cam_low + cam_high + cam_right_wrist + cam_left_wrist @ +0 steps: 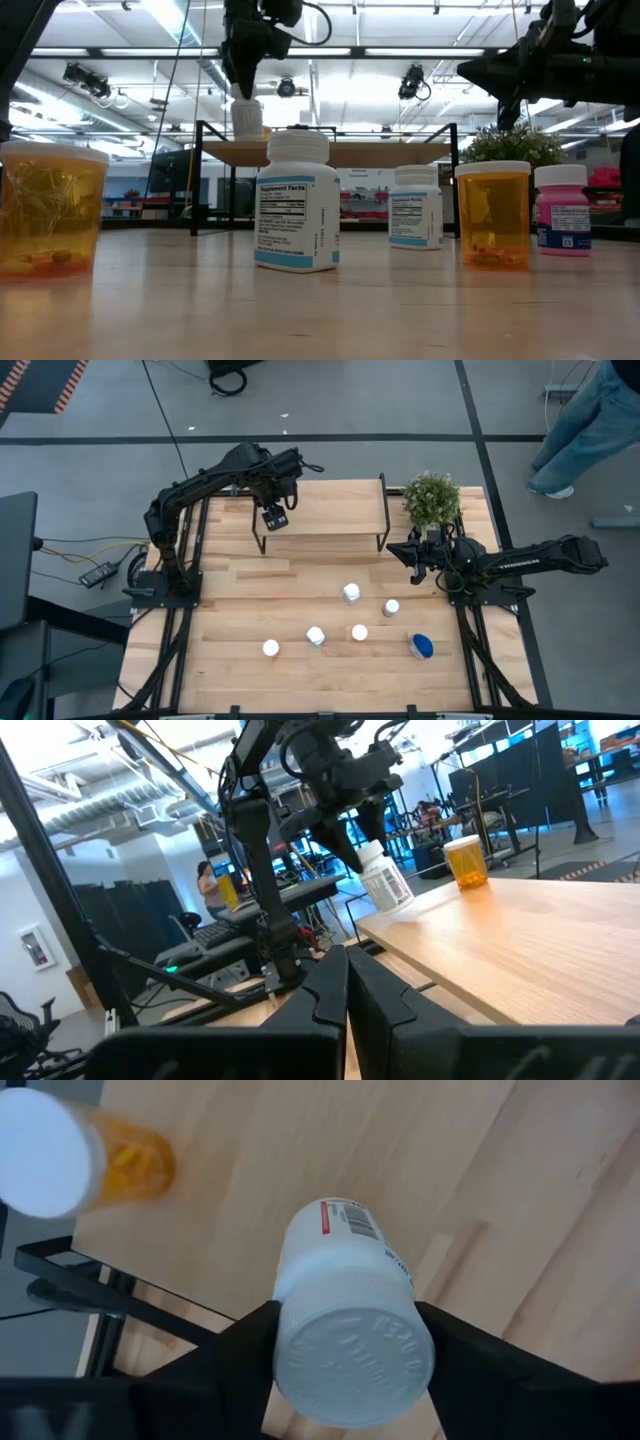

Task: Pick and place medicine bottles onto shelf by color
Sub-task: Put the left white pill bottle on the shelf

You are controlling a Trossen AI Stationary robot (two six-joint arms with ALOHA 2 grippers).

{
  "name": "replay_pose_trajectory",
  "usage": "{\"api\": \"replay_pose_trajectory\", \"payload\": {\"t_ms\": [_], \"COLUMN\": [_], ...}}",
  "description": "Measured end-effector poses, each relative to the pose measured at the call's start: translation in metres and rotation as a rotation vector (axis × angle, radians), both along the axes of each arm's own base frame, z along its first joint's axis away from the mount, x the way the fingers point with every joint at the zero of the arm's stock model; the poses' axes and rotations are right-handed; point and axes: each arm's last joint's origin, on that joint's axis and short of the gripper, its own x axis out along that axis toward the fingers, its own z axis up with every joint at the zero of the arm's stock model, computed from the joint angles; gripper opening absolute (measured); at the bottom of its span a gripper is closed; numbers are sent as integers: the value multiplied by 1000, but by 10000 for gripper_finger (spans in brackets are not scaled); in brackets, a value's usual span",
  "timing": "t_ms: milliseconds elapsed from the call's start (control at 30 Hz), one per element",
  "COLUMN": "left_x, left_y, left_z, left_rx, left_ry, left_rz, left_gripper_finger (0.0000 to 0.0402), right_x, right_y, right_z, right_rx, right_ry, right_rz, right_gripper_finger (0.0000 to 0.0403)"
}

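Left tool (274,518) pinches a white bottle (345,1320) by its cap, tilted, just above the shelf (330,520) near its left end. An orange bottle (95,1160) stands on the shelf close beside it. Right tool (412,553), fingers pressed together, hangs by the shelf's right end, in front of a plant (432,498). Nearer on the tabletop (230,600), six bottles stand loose: white-capped ones (351,593) and a blue-topped one (422,647) at the right.
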Motion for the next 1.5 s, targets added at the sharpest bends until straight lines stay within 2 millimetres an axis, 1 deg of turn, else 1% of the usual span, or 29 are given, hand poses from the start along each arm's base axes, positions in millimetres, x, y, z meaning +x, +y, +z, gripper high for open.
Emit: {"api": "replay_pose_trajectory", "payload": {"t_ms": [133,467,600,767,1067,1233,1367,1500], "left_x": [0,0,-1,-1,-1,-1,0,0], "left_y": [0,0,2,2,2,2,0,-5], "left_z": [0,0,0,0,0,1,10,31], "left_rx": [-1,13,75,77,77,77,94,131], "left_ry": [-1,6,39,41,40,39,5,-72], "left_rz": [7,1,2,2,4,6,-1,-9], "left_gripper_finger": [238,222,230,241,232,240,247,247], "right_x": [0,0,0,0,0,0,0,0], "right_y": [0,0,0,0,0,0,0,0], "right_z": [0,0,0,0,0,0,0,0], "right_rx": [0,0,0,1,-3,-4,-6,-11], "right_ry": [0,0,0,0,1,0,1,2], "right_rz": [0,0,0,0,-1,-1,-2,-3], "right_gripper_finger": [10,10,10,10,10,10,10,10]}}
